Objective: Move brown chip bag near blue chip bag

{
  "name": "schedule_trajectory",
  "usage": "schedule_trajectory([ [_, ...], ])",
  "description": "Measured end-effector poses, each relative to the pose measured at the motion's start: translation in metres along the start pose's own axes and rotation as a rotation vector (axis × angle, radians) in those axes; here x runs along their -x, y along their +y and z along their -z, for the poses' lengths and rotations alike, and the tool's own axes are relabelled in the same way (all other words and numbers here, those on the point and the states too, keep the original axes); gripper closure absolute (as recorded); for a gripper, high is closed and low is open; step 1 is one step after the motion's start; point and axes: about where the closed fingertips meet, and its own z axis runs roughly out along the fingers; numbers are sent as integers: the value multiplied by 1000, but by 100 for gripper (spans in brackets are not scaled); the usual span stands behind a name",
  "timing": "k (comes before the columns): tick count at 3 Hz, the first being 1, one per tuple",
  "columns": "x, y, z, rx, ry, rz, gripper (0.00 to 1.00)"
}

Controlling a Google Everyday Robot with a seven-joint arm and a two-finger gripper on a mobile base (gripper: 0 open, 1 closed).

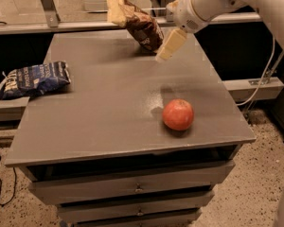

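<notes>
The brown chip bag (136, 21), glossy dark brown with pale tan ends, leans tilted at the far middle of the grey table (109, 108). The blue chip bag (34, 79), navy with white lettering, lies at the table's left edge, partly overhanging it. My gripper (169, 45), with pale cream fingers, hangs from the white arm (213, 1) just right of the brown bag's lower end, close to it and above the tabletop. It holds nothing that I can see.
A red apple (178, 114) sits on the right front part of the table. The table has drawers (132, 188) below its front edge. A metal rail (52, 26) runs behind the table. A cable (265, 74) hangs at the right.
</notes>
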Motion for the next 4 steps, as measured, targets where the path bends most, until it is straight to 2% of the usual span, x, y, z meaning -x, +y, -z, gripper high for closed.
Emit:
schedule_trajectory([
  [1, 9, -35, -41, -26, -95, -54, 0],
  [2, 17, -58, -77, -34, -178, -125, 0],
  [3, 17, -72, -105, -36, -226, -186, 17],
  [4, 16, -81, -119, -45, -245, -189, 39],
])
